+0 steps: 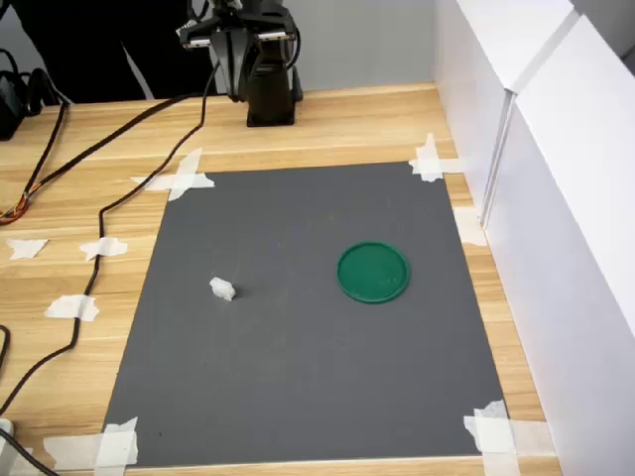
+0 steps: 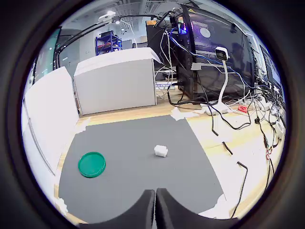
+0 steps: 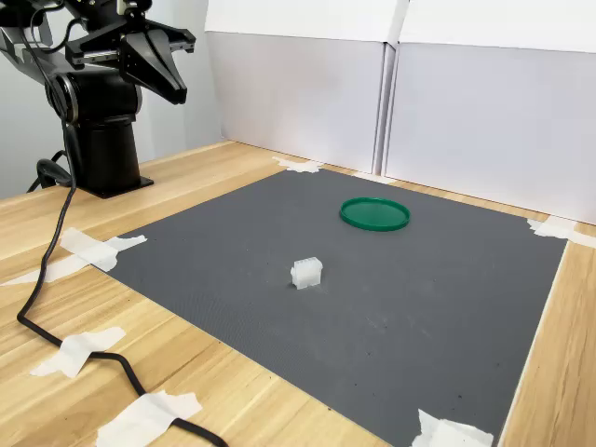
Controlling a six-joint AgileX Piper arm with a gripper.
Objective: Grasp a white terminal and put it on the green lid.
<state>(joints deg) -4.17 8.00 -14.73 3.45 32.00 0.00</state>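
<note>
Reach not begun.
My gripper (image 2: 155, 210), jaws closed and empty, needed opening, then descending squarely over the white terminal (image 1: 222, 289) beside the green lid (image 1: 373, 272).

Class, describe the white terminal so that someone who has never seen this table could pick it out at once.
Find the dark grey mat taped onto the wooden table. Two things lie on it: the green lid and, apart from it toward the first exterior view's left, the white terminal. It is a tiny blocky white piece standing up from the mat, unlike the flat tape scraps at the mat's corners.
</note>
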